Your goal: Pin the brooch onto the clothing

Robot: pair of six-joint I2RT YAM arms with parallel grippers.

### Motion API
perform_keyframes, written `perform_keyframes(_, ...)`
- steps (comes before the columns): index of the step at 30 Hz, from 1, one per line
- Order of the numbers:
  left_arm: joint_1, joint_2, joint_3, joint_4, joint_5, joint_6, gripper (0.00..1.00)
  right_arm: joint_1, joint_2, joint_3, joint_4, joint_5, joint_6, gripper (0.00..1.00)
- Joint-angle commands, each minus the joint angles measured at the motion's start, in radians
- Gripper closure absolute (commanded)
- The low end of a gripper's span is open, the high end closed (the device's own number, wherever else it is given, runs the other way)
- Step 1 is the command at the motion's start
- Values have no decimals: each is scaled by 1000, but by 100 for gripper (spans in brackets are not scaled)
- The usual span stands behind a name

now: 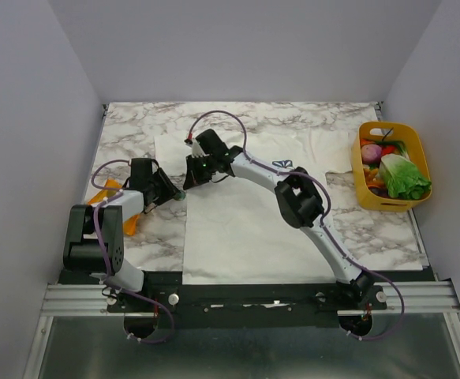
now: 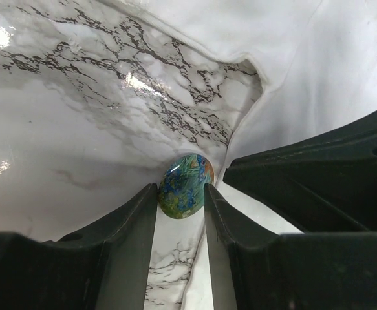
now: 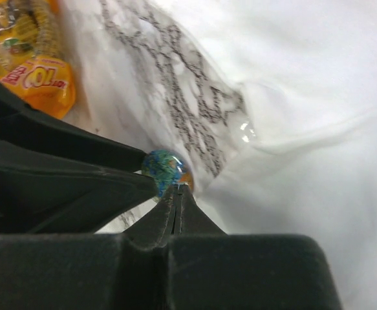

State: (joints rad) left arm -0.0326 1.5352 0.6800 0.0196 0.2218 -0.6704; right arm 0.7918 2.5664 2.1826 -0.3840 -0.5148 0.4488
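Left fingers pinch brooch edgewise, long axis along fingers; right fingers closed at rim.

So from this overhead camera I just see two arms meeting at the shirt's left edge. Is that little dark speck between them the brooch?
Observer: Yes. The left wrist camera shows the brooch pinched between the left gripper's fingertips, beside the T-shirt's edge.
Visitor: What colour is it up close?
Observer: Mottled green and blue, with an orange patch on one side.
Visitor: And the other claw?
Observer: The right gripper is shut, with nothing visible between its fingers, and its tip is right beside the brooch.
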Motion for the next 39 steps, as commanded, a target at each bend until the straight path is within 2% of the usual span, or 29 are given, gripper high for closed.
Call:
perform_keyframes(1,5,37,-14,-27,-33,26,56,0,14,31,-82,84,18,99)
perform_keyframes(5,5,42,-19,-24,-32,26,57,0,12,43,-145,114,13,99)
perform_keyframes(17,5,39,-10,-24,-10,43,62,37,103,172,-233,55,67,99)
perform_keyframes(27,3,-1,-13,23,69,45,63,37,113,178,-250,42,73,99)
perform_keyframes(34,3,-84,-40,52,109,6,64,37,98,157,-231,30,77,99)
perform_keyframes(39,3,-76,-30,37,126,6,65,37,74,120,-196,4,88,99)
